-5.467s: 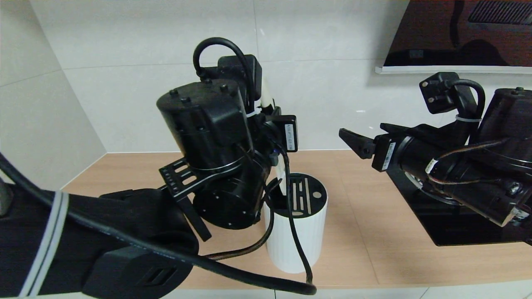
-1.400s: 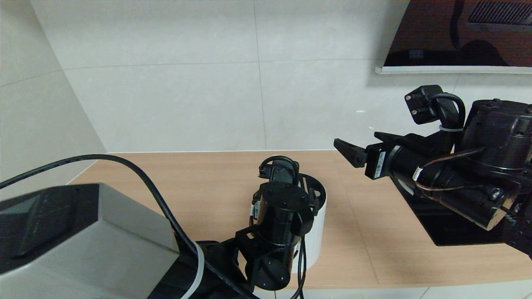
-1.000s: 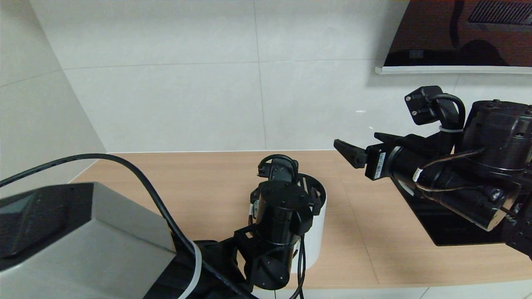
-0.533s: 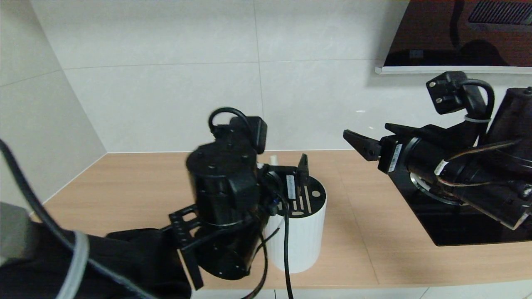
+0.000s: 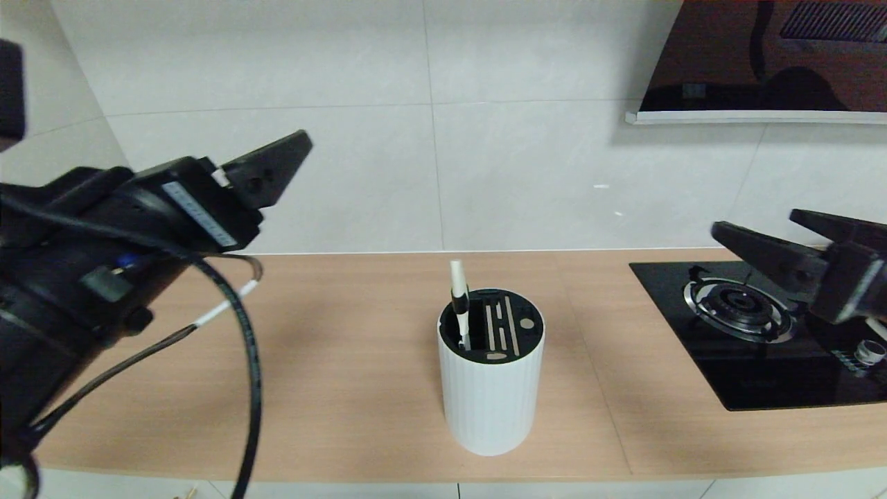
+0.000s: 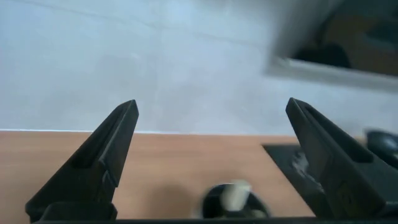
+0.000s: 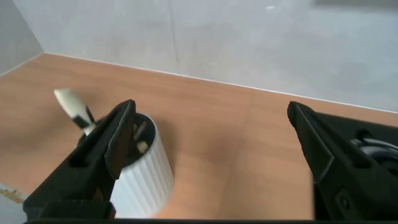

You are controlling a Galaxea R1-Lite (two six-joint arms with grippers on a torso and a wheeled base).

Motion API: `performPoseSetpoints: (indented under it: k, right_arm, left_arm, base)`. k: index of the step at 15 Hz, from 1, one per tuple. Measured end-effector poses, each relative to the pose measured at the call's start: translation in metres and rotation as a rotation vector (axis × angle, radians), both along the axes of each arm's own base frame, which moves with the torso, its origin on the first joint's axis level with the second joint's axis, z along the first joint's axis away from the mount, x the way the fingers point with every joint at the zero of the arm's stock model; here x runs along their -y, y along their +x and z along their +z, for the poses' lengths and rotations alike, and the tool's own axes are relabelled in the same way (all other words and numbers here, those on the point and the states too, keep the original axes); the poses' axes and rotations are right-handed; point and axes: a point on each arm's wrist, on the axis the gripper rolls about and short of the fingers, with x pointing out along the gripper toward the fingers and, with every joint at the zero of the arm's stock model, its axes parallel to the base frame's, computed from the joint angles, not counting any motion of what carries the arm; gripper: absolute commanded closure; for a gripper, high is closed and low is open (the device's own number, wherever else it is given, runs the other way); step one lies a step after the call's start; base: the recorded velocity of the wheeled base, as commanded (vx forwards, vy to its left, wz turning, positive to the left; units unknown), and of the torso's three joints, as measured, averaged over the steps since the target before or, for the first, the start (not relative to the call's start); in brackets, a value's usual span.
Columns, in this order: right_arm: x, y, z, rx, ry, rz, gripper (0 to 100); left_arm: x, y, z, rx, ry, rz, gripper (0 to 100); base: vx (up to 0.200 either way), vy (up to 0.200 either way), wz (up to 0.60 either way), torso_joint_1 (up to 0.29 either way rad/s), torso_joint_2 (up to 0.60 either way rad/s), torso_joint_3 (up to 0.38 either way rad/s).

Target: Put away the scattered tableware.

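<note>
A white ribbed utensil holder with a black slotted top stands on the wooden counter, near its front edge. A utensil with a white and black handle stands upright in one of its slots. My left gripper is open and empty, raised high to the left of the holder; one of its fingers shows in the head view. My right gripper is open and empty, held in the air to the right of the holder, above the stove. From the right wrist, the holder and the handle lie beyond the fingers.
A black gas stove is set into the counter at the right. A dark range hood hangs above it. A tiled wall runs behind the counter and along its left side. Bare counter lies on both sides of the holder.
My left gripper has let go of the utensil, left it in the holder and risen away to the upper left. My right arm has drawn back to the right.
</note>
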Motion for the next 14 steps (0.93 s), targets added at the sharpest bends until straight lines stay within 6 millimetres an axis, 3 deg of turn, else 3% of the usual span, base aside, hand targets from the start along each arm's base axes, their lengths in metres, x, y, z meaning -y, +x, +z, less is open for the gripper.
performPoseSetpoints:
  k: [3,8,11,14]
  right_arm:
    - [0.032,-0.051,-0.016,0.029,0.015,-0.028,0]
    - [0.079,-0.135,-0.058,0.043,0.019,-0.154,0]
    - [0.090,-0.174,-0.081,0.055,0.008,-0.313,0]
    - [0.091,-0.188,-0.087,0.117,0.026,-0.428,0]
  left_arm:
    - [-0.043,-0.040,-0.016,-0.046,0.043,0.062,0]
    - [-0.103,-0.124,-0.049,-0.134,0.118,0.103,0]
    - [-0.120,-0.174,-0.071,-0.112,0.116,0.169,0]
    - [-0.122,-0.204,-0.090,-0.068,0.101,0.341,0]
  base:
    - [0.000,0.000,0.00,0.000,0.00,0.000]
    - [0.000,0.000,0.00,0.000,0.00,0.000]
    - [0.000,0.000,0.00,0.000,0.00,0.000]
    - [0.000,0.000,0.00,0.000,0.00,0.000]
